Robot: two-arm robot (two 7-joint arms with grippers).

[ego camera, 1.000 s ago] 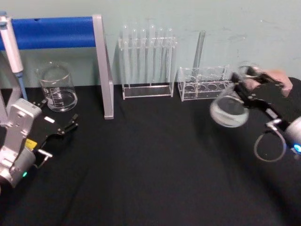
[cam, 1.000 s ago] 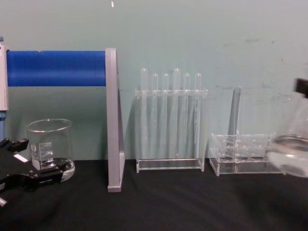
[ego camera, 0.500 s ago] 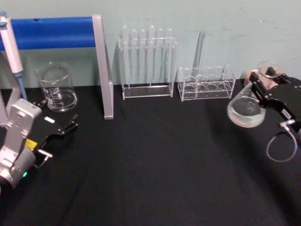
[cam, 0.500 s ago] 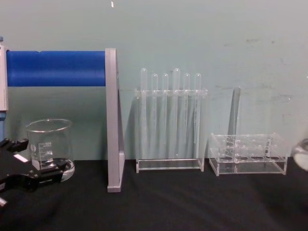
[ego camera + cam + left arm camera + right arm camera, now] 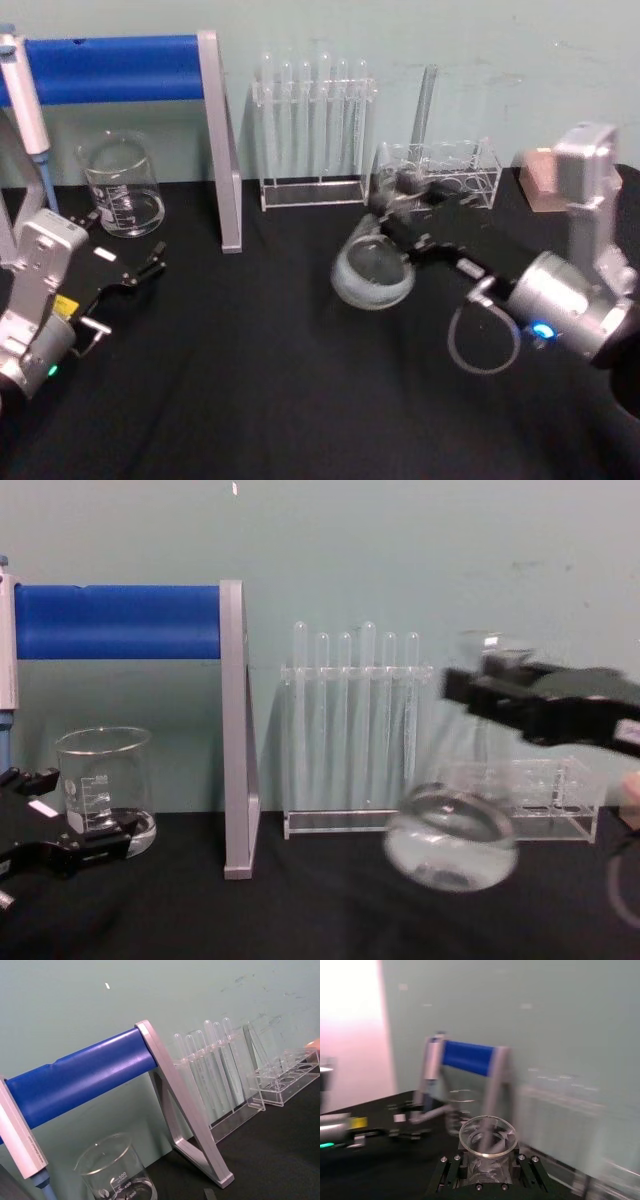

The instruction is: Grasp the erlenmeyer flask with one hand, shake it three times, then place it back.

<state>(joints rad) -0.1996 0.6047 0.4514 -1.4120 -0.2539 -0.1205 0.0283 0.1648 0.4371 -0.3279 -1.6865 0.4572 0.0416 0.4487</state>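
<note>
Gripping the erlenmeyer flask [image 5: 372, 272] over the black tabletop [image 5: 280, 390] before a teal wall [image 5: 450, 30], right gripper [image 5: 395, 200]; left gripper [image 5: 135, 272] parked, splayed.

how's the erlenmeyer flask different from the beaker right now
Shape: the erlenmeyer flask widens from a narrow neck to a broad base; the beaker is a straight cylinder.
Pose: the flask is tilted, its neck clamped in the right gripper; the beaker stands upright on the table by the open left gripper, untouched.
Markings: the beaker shows printed graduations; none are clear on the flask.
Both are clear glass.
</note>
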